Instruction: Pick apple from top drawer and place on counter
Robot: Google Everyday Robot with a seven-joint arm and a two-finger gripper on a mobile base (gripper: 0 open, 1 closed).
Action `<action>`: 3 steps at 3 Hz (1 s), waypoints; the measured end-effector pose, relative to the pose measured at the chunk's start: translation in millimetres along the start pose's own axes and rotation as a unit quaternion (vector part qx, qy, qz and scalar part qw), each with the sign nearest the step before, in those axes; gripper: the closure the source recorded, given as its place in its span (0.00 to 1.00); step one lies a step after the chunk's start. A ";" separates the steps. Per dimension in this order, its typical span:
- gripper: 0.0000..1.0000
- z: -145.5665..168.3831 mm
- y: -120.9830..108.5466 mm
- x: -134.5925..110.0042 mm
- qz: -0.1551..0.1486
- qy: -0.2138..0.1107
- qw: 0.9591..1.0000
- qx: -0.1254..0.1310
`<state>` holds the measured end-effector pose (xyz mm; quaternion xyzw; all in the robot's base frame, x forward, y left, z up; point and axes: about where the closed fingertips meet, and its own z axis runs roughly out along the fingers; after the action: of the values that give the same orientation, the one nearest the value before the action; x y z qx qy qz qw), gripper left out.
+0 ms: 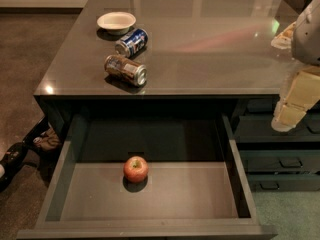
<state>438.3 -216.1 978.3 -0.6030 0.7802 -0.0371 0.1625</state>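
Observation:
The small red apple (136,168) with a short stem sits upright on the flat bottom of the top drawer (165,191), near its middle and slightly left. The drawer is pulled fully open below the glossy dark grey counter (210,39). My gripper (290,111) hangs at the right edge of the camera view, beside the counter's front right corner, above and well to the right of the drawer and far from the apple. It holds nothing.
On the counter's left part lie a blue soda can (132,42) and a brown-silver soda can (125,69), both on their sides, behind them a white bowl (116,21). Narrower stacked drawers (280,159) stand at the right. Dark objects (20,156) lie on the floor at the left.

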 end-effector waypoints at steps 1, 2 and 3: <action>0.00 0.0 0.0 0.0 0.000 0.000 1.000 0.000; 0.00 23.5 9.4 -1.6 0.000 -0.005 1.000 -0.010; 0.00 62.3 26.0 -8.5 0.002 -0.021 0.999 -0.027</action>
<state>434.6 -192.3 914.7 -0.6061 0.7786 -0.0028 0.1625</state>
